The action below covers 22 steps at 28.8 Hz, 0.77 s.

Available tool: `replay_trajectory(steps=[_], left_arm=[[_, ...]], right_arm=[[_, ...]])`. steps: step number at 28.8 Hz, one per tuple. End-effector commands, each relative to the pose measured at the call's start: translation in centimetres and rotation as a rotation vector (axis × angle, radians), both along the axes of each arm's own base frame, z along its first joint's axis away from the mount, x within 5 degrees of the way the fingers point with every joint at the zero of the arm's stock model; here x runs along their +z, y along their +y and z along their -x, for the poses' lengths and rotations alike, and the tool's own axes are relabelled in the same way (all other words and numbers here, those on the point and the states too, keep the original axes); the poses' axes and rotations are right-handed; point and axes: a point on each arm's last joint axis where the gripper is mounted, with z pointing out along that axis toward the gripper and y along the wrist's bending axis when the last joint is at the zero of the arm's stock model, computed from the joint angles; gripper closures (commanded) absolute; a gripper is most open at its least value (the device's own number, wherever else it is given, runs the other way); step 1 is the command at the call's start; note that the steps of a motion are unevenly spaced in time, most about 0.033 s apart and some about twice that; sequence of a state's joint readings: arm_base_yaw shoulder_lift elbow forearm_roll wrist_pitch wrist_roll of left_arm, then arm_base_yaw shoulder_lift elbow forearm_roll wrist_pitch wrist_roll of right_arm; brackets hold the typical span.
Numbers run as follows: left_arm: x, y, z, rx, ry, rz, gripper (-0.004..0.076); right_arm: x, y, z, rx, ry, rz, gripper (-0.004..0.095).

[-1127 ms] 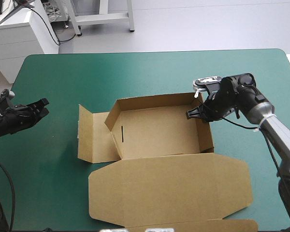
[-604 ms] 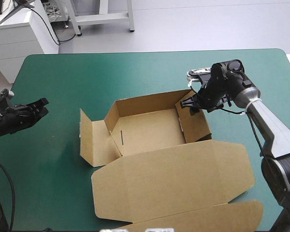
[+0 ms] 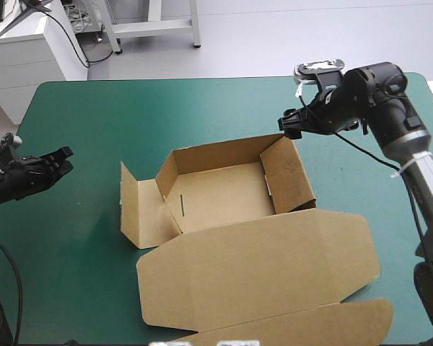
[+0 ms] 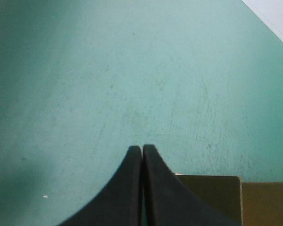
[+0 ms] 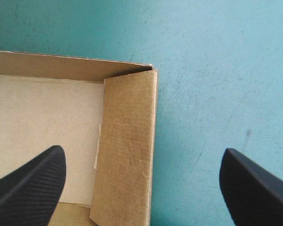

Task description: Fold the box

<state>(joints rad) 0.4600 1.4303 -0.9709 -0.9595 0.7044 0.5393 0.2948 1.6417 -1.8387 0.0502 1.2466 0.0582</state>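
High view: the box (image 3: 224, 194) is seen at the middle of the table (image 3: 202, 108), with its far and right walls raised, its left flap spread and its lid laid flat toward the near edge. The right gripper (image 3: 289, 124) is held just beyond the far right corner, apart from it. The left gripper (image 3: 61, 155) is seen at the left edge, well apart.

Left wrist view: the fingers (image 4: 132, 188) are pressed together in one arch over the cover (image 4: 108, 70), with a corner of the box (image 4: 212, 197) beside them.

Right wrist view: the fingers (image 5: 28, 183) are spread wide and nothing is held. The box's corner (image 5: 127, 141) is seen between them.
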Motion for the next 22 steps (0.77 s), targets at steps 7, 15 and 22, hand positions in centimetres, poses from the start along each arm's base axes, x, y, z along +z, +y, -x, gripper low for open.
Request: replay_trajectory(steps=[7,15,22], left_arm=[[1.7,-0.2,0.1,0.012,-0.059,0.021,0.0732],[1.7,-0.2,0.0,0.015,-0.063,0.028,0.0732],[1.7,-0.2,0.0,0.017,-0.064,0.027,0.0732]], right_arm=[[4.9,-1.4,4.5,0.001,-0.144,-0.043,0.0092],[2.6,-1.6,4.5,-0.011,-0.069,-0.002,0.0092],[-1.2,-0.7,1.0,-0.001,0.034,0.058,0.0092]])
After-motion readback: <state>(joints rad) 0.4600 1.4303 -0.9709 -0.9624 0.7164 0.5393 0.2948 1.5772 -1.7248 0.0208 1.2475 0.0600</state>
